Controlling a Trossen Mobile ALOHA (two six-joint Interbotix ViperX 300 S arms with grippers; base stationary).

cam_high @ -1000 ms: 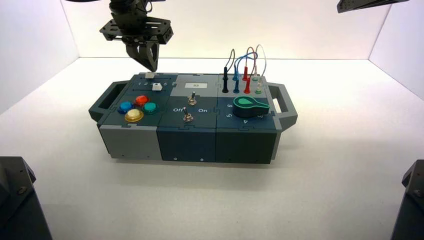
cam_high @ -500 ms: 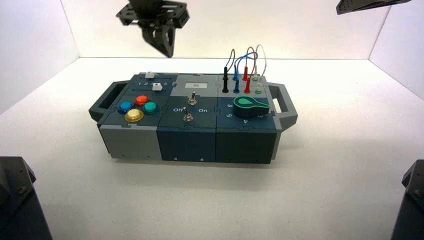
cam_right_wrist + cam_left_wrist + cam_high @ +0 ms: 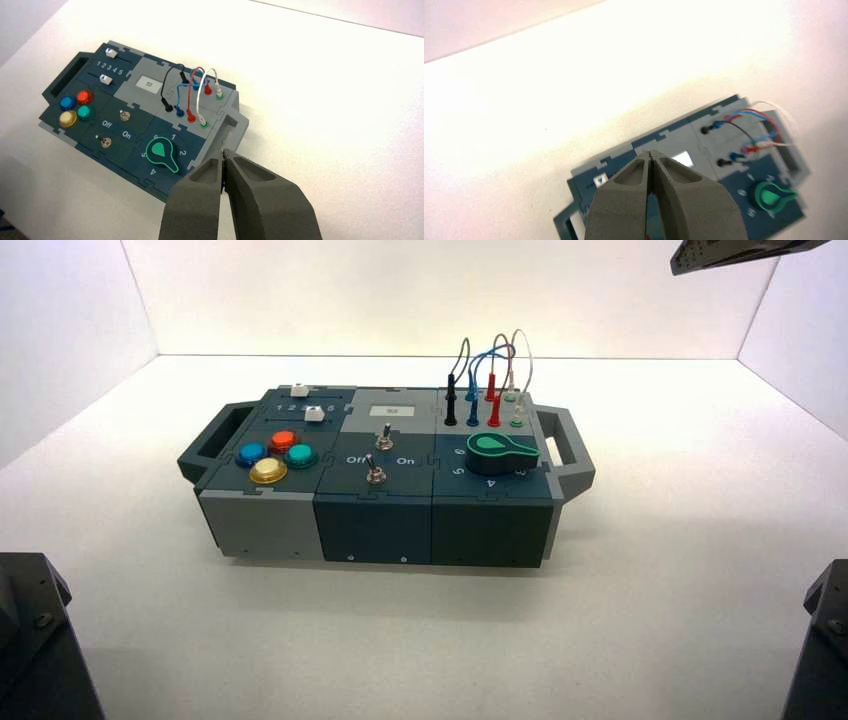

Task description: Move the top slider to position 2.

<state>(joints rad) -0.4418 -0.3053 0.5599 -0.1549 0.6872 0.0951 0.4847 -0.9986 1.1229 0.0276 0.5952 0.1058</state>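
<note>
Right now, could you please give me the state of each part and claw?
Top slider: at 2
Lower slider: at 4
Front switch: leaning to Off side
Back switch: can't tell
Knob: pointing between 2 and 4
Wires: plugged in
Left claw: shut, off the box
Right claw: shut, idle at right

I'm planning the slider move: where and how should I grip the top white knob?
Probably by its left and right faces, from straight above: the top white knob stands up from the panel, and its slot runs sideways, so fingers there could push along it. The left gripper, raised over the box, is shut and would need opening; the right gripper hangs to the box's right.
</note>
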